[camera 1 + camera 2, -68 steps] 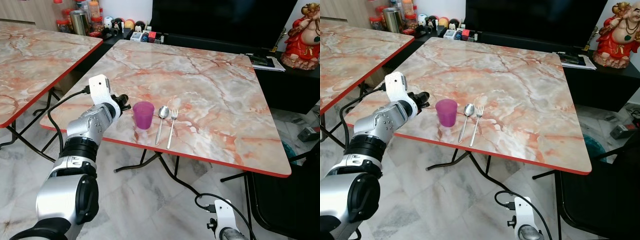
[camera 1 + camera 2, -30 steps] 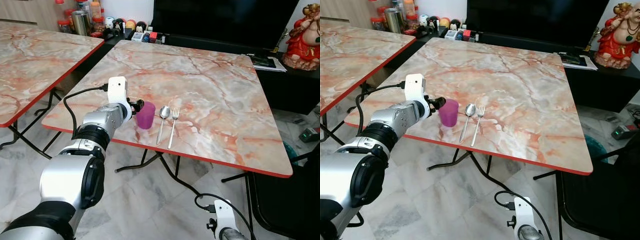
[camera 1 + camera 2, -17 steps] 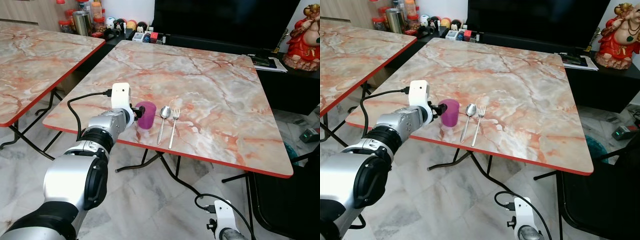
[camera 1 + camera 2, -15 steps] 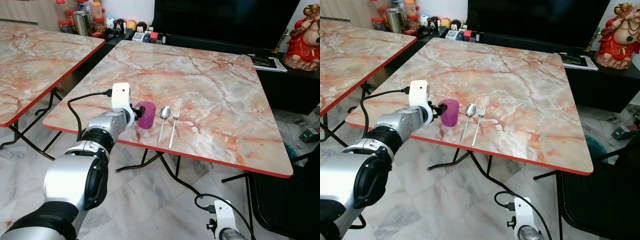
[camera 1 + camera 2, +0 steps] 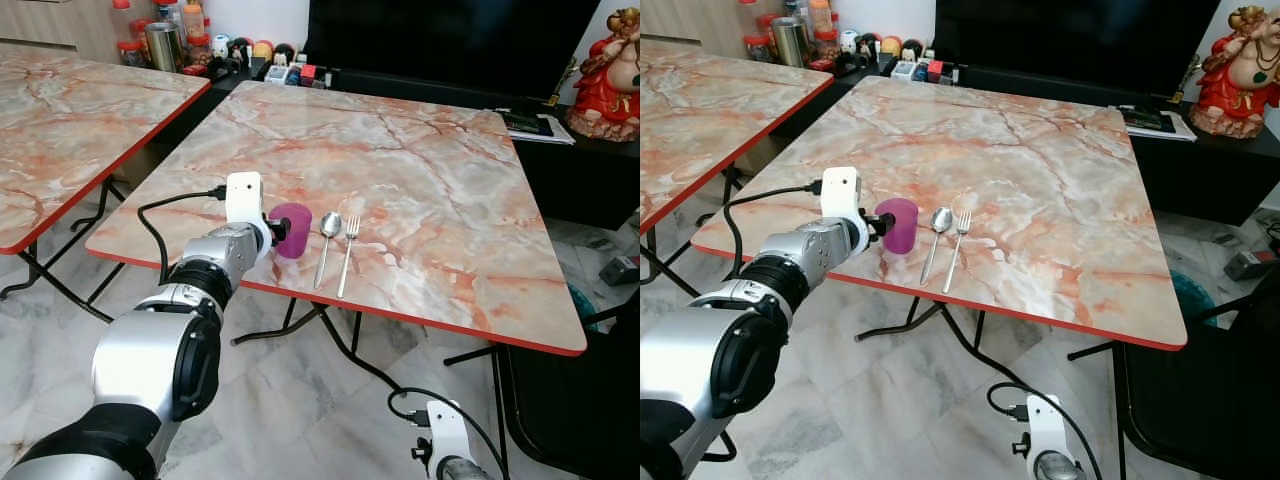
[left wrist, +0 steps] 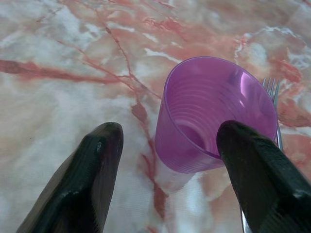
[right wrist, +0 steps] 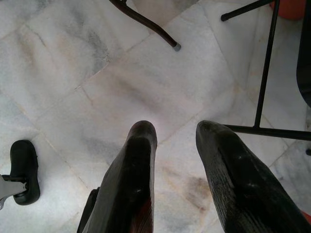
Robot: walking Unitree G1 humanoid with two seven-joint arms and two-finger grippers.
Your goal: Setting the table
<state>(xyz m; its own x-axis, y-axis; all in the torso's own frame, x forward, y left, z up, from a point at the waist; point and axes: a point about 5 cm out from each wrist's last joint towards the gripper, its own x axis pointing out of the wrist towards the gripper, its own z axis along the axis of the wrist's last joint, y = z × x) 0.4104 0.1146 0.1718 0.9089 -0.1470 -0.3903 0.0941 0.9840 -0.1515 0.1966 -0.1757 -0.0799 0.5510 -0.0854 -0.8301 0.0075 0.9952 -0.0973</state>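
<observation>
Marble table | translucent purple ribbed cup, upright | left claw spread

We can read no text, label, brand or number on anything here; the far small items are too blurred.

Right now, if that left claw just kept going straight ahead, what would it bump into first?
Most likely the purple cup: the open left gripper points right at it, one finger already beside its rim.

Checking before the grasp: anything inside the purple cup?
The purple cup looks empty: its ribbed inner wall and base show bare. One finger of the open left gripper covers its near rim and lower wall.
</observation>
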